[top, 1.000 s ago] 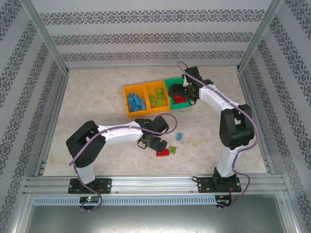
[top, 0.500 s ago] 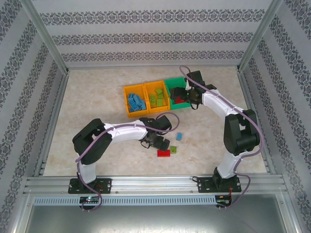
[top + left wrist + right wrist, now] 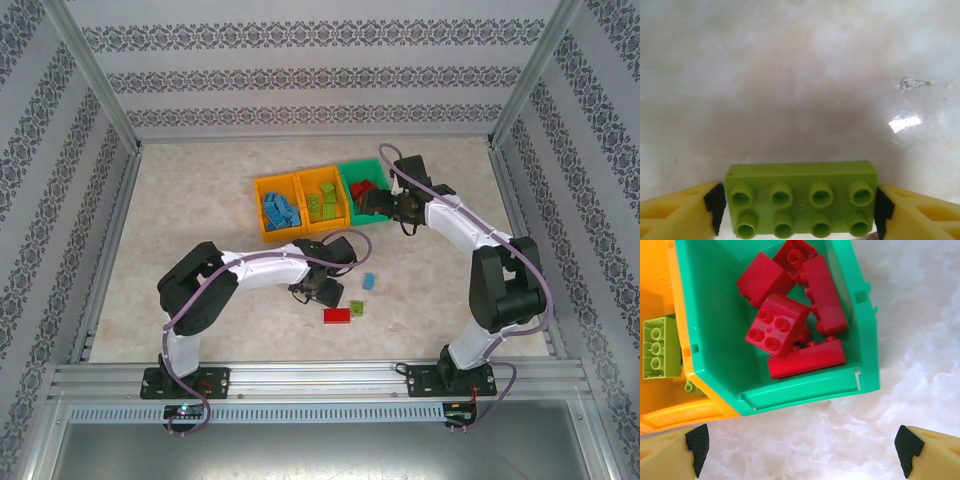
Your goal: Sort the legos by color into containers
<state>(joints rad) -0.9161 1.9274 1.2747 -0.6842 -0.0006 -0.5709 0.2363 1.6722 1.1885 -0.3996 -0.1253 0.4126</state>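
My left tool is just closing on the green brick; it can go to the middle bin. My right tool stays open, empty.

A robotics lab test cell — aluminium frame rails and patterned backdrop panels wall in a marble-look tabletop, with two robot arms bolted along its near edge.
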